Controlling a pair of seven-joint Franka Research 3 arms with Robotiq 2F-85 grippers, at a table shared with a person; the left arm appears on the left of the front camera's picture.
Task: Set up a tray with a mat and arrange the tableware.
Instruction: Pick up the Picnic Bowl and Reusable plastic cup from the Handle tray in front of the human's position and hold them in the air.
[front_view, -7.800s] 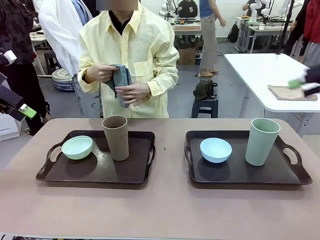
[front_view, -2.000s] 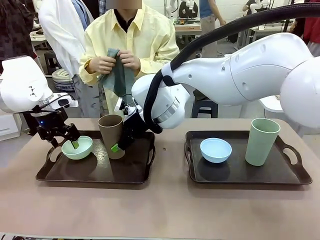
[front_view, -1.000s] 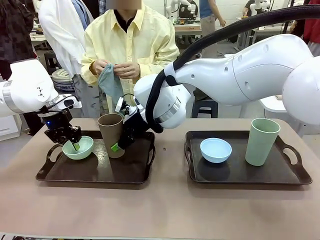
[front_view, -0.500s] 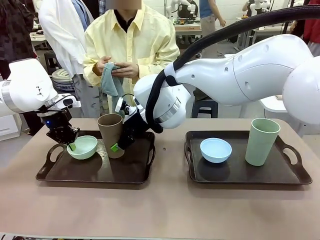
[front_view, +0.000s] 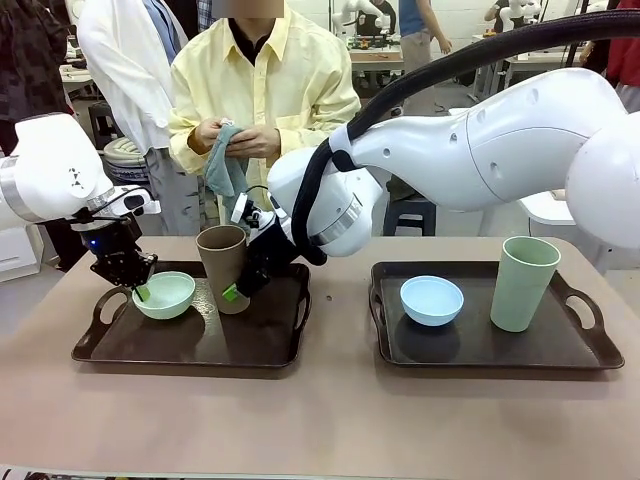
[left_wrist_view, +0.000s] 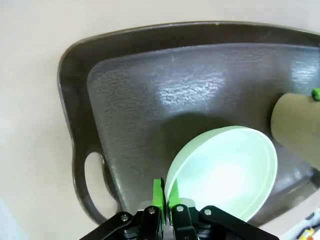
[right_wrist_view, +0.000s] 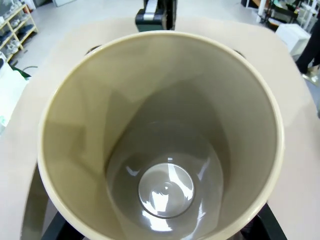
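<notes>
1. Seeing the mint bowl (front_view: 165, 295) sitting a bit nearer the middle of the left tray (front_view: 250, 345) than a second ago, and tipping up on one side in the left wrist view.
2. Reading that as the pick-up just starting; not managing to tell whether the bowl's foot is clearing the left tray's floor yet.
3. Gripping with the left tool (front_view: 143, 290): clamped shut on the bowl's rim, on the side facing the left tray's left handle, one green pad inside the rim and one outside.
4. Straddling the tan cup (front_view: 225, 268) with the right tool (front_view: 236, 288), same pose as a second ago, apparently pressing on the cup wall; cup standing upright at the back middle of the left tray.
5. Judging both pieces as being cleared off the left tray to make room for the mat; no mat lying in it yet.
6. Spotting a person behind the left tray working a grey-blue cloth (front_view: 222, 168) in both hands (front_view: 255, 140), probably the mat.
7. Placing the bowl against the left tool: hanging off the fingertips and spreading away toward the cup, just beside it, not touching.
8. Leaving the blue bowl (front_view: 432, 300) and sage cup (front_view: 523, 283) untouched on the second tray (front_view: 480, 350), well right of the left tray on the desk (front_view: 330, 420).
</notes>
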